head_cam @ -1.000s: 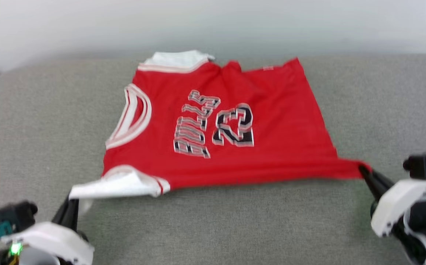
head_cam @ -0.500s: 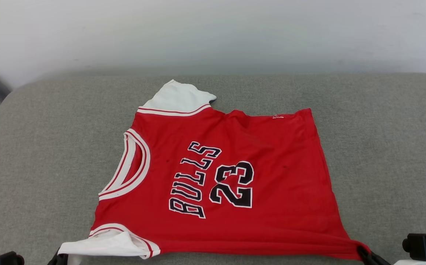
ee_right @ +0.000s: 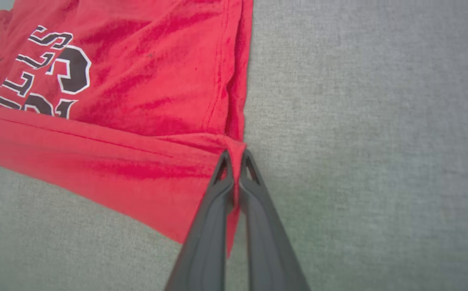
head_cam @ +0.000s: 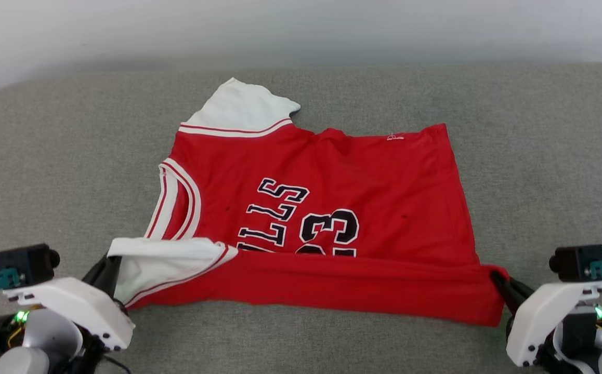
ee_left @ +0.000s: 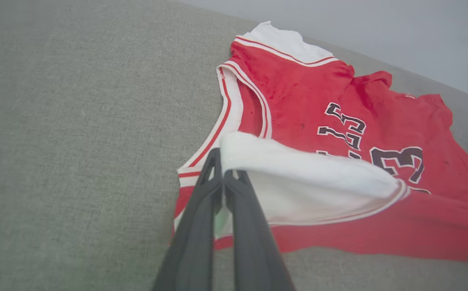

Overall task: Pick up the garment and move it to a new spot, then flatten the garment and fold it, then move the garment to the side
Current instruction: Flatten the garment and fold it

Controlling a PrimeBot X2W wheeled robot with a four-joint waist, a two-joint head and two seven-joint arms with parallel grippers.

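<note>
So the left gripper (head_cam: 108,265) is pinching the garment's (head_cam: 332,208) white sleeve (head_cam: 166,254) and the right gripper (head_cam: 496,278) its red hem corner (ee_right: 234,147), the lifted edge running straight between them, the rest flat on the couch (head_cam: 46,156) ahead of both.

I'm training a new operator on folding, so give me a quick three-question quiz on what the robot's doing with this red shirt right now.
1. True or false: the left hand is open and clear of the shirt.
2. Which part does the right hand pinch? A) the collar B) a red hem corner C) the far sleeve
3. Fill in: the near edge, folded over the shirt, partly covers the black ______.

Key
1. False: it is shut on the near white sleeve.
2. B
3. lettering
</note>
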